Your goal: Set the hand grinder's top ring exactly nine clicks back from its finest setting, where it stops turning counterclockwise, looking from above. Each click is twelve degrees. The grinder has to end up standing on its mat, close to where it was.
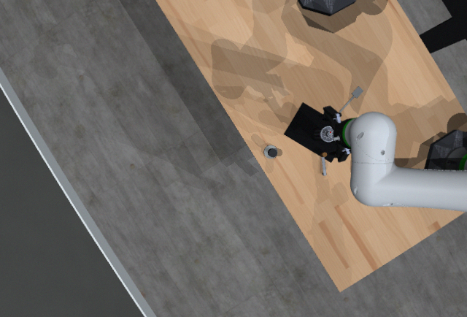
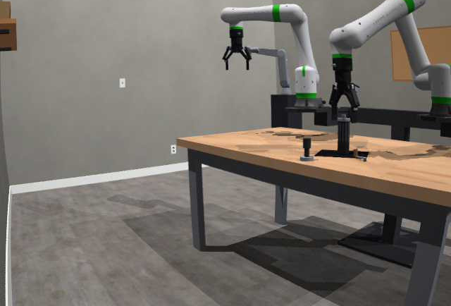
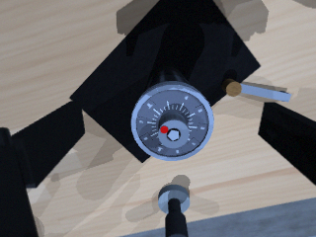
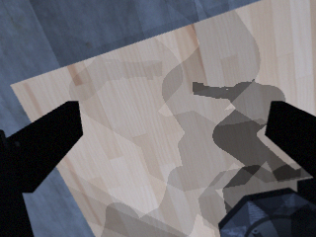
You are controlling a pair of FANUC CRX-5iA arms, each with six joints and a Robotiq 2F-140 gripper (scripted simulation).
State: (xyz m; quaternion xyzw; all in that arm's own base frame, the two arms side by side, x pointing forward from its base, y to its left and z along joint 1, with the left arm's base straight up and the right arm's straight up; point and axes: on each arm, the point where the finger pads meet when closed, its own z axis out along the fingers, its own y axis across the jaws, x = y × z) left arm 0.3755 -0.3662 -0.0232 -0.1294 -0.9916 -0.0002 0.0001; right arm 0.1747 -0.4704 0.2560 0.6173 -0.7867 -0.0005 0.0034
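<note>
The hand grinder (image 1: 327, 134) (image 2: 343, 138) (image 3: 172, 121) stands upright on its black mat (image 1: 300, 120) (image 2: 322, 154) (image 3: 99, 96). Its top carries a numbered dial with a light rim. In the left wrist view, a red dot (image 3: 164, 129) sits left and slightly above the hexagonal hub centre (image 3: 173, 134). My left gripper (image 1: 336, 134) (image 2: 344, 116) (image 3: 171, 118) is open, pointing down, its fingers apart on either side of the grinder's top in view; no contact shows. Whether the tips are level with the ring is unclear. My right gripper (image 2: 237, 68) (image 4: 173, 118) is open and empty, high above the table.
A crank arm with a wooden knob (image 1: 324, 154) (image 2: 355, 151) (image 3: 233, 88) lies at the mat's edge. A dark post on a round grey base (image 1: 271, 151) (image 2: 306, 149) (image 3: 174, 197) stands near the table edge. A thin tool with a square grey end (image 1: 357, 92) lies beyond the mat.
</note>
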